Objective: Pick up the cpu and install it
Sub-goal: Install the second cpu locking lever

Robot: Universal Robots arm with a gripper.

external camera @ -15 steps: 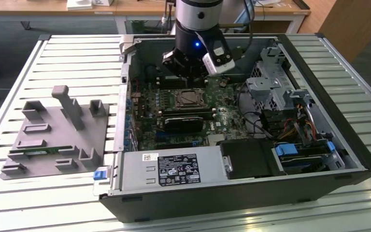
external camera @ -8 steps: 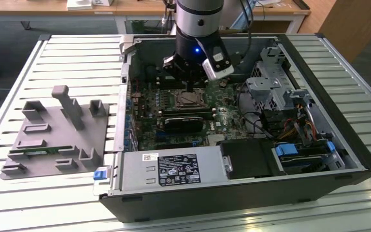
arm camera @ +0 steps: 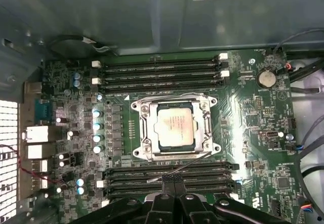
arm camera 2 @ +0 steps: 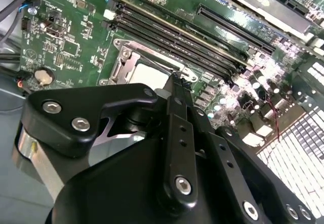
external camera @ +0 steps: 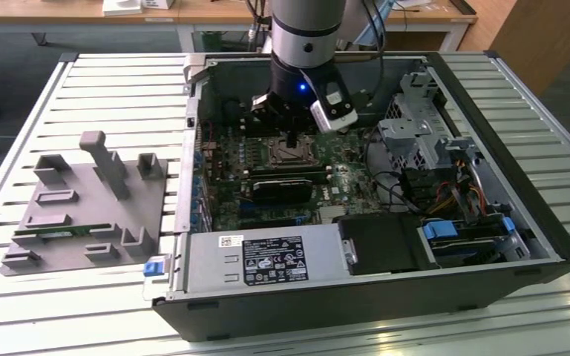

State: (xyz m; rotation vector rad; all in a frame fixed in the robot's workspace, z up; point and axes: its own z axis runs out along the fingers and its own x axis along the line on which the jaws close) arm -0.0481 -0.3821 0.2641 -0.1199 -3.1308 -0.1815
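The cpu (arm camera: 174, 128), a small square chip with a pale metal top, lies flat in the motherboard socket inside its silver frame (arm camera: 207, 133); in the second wrist view the cpu (arm camera 2: 149, 75) shows just beyond the fingertips. My gripper (arm camera: 174, 179) hovers above the board beside the socket with its two black fingers pressed together and nothing between them. In the exterior view the gripper (external camera: 290, 139) hangs straight over the socket (external camera: 291, 155) in the open computer case (external camera: 552, 245).
Black memory slots (arm camera: 162, 72) run on both sides of the socket. A black card (external camera: 280, 185), a power supply (external camera: 265, 259) and a drive cage (external camera: 418, 133) crowd the case. On the exterior view's left a grey fixture (external camera: 87, 208) holds a green memory stick (external camera: 56, 232).
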